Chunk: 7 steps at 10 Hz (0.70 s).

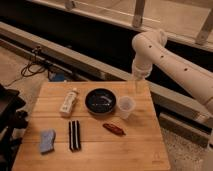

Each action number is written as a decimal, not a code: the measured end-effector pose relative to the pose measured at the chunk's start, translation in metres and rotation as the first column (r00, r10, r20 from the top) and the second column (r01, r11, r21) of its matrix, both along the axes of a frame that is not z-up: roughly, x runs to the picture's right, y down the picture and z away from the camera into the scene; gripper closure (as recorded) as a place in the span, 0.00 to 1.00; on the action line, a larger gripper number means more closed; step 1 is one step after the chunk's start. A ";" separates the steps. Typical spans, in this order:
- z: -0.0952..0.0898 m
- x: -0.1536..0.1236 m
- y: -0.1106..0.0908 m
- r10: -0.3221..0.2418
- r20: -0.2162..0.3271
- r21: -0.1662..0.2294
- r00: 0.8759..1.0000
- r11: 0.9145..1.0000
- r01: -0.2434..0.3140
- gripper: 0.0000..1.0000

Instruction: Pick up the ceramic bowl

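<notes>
The ceramic bowl (100, 100), round, shallow, glossy black with pale streaks inside, sits on the desk (135, 150). A clear cup (125, 106) stands just right of it, perhaps touching. A white bottle (68, 102) lies to its left. The gripper (138, 86) hangs behind-right of the bowl; whether released or clenched cannot be told.

text: none readable, possibly bottle (68, 102) label | hand (138, 85): over table (135, 146) far edge

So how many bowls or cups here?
2: the ceramic bowl far-middle on the table, the clear cup just right of it. The gripper hangs above the far right edge.
</notes>
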<state>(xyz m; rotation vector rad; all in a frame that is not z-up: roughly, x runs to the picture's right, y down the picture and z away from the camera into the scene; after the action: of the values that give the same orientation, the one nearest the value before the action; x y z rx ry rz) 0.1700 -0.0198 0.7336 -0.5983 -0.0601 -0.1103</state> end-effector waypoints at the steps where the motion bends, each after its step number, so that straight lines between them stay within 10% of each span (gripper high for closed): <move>1: -0.004 -0.008 0.000 -0.022 0.018 0.019 1.000 1.000 0.022 0.35; 7: -0.019 -0.120 0.019 -0.135 0.204 0.065 0.970 0.990 0.124 0.35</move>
<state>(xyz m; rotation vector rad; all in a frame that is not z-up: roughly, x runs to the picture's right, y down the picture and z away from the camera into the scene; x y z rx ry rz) 0.0503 -0.0010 0.7145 -0.5370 -0.2210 -0.3006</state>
